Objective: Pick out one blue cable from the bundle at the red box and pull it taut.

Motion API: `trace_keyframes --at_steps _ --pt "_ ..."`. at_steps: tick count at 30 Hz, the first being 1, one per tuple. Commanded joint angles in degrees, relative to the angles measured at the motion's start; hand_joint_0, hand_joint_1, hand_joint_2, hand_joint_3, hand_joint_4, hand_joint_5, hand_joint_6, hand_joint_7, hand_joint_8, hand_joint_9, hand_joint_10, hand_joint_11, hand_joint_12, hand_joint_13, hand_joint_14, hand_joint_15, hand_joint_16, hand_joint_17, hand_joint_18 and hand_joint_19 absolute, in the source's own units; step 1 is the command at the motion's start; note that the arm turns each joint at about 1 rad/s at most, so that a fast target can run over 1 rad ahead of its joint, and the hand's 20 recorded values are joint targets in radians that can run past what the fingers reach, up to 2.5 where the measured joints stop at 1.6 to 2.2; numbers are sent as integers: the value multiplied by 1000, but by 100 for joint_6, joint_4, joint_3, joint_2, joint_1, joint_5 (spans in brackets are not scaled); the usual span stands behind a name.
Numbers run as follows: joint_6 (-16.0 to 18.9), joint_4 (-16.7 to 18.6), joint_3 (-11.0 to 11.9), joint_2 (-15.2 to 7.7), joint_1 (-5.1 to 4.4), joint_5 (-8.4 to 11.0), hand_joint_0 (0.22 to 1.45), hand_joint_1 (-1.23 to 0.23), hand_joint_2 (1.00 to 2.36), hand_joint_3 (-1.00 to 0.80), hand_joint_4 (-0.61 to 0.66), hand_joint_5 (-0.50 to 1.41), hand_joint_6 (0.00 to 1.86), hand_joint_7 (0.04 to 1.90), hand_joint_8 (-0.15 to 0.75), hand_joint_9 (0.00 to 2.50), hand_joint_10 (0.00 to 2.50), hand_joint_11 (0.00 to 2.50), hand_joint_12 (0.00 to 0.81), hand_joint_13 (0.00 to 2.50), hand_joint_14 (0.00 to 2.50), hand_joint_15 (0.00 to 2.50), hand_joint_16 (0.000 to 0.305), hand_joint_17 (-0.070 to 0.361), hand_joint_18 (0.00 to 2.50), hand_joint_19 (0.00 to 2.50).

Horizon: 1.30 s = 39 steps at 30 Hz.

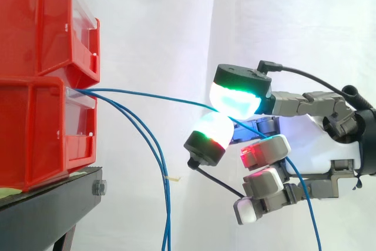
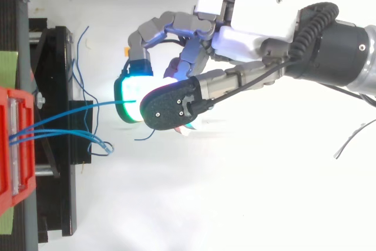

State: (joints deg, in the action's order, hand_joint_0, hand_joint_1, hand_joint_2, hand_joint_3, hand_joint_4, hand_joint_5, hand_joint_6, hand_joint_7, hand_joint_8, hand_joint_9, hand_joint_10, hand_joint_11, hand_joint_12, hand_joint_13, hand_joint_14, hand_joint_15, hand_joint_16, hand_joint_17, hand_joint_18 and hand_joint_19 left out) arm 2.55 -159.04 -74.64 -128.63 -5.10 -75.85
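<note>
1. The blue cable (image 1: 153, 95) runs from the red box (image 1: 35, 127) to the hand (image 1: 317, 145), nearly straight; it seems thin, light, limp, probably slippery.
2. 2 glowing pads (image 1: 235, 99) pinch it; a firm hold there, well apart from the box, looks best.

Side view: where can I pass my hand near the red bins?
Free: above the pinched blue cable, between upper red bin and hand. Crowded: below it, where two hanging blue cables drop beside the black stand.

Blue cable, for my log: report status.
Hand shut on blue cable. Cable runs nearly straight from lower red bin. Other blue cables hang slack, below.
</note>
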Motion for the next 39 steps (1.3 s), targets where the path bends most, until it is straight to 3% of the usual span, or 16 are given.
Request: trace_keyframes --at_steps 1,4,9,12,16,19,21,24,39 --pt "0 -13 -7 4 0 0 624 -739 1032 3 -47 -153 896 1193 292 1302 34 1175 358 1207 31 879 58 131 698 687" --pt "-9 -31 -42 4 18 0 625 -739 1032 4 -46 -153 895 1203 296 1300 34 1174 356 1203 32 882 58 131 698 696" --pt "0 13 -350 13 18 -9 625 -738 1032 3 -46 -153 896 1200 293 1295 33 1170 356 1195 31 884 58 132 697 695" --pt "-9 4 -394 39 18 -44 623 -737 1033 11 -47 -153 896 1188 290 1291 34 1175 358 1196 31 876 58 131 696 695" --pt "-9 4 -614 215 36 -79 623 -738 1033 13 -49 -152 896 1191 294 1295 34 1174 360 1191 31 870 59 132 695 696" --pt "-53 13 -965 496 -8 -61 623 -738 1033 13 -49 -152 896 1192 296 1295 34 1179 362 1190 31 870 59 132 693 696" --pt "-79 13 -1264 716 -35 44 624 -738 1032 8 -51 -152 896 1192 291 1295 35 1171 355 1186 31 872 59 132 692 697" --pt "-79 13 -1387 857 -52 202 622 -738 1033 15 -48 -152 896 1192 291 1295 35 1181 359 1183 31 867 59 132 691 699" --pt "-123 189 -1405 857 -70 220 623 -737 1032 11 -49 -152 897 1192 286 1293 33 1151 353 1180 31 862 59 133 687 697"
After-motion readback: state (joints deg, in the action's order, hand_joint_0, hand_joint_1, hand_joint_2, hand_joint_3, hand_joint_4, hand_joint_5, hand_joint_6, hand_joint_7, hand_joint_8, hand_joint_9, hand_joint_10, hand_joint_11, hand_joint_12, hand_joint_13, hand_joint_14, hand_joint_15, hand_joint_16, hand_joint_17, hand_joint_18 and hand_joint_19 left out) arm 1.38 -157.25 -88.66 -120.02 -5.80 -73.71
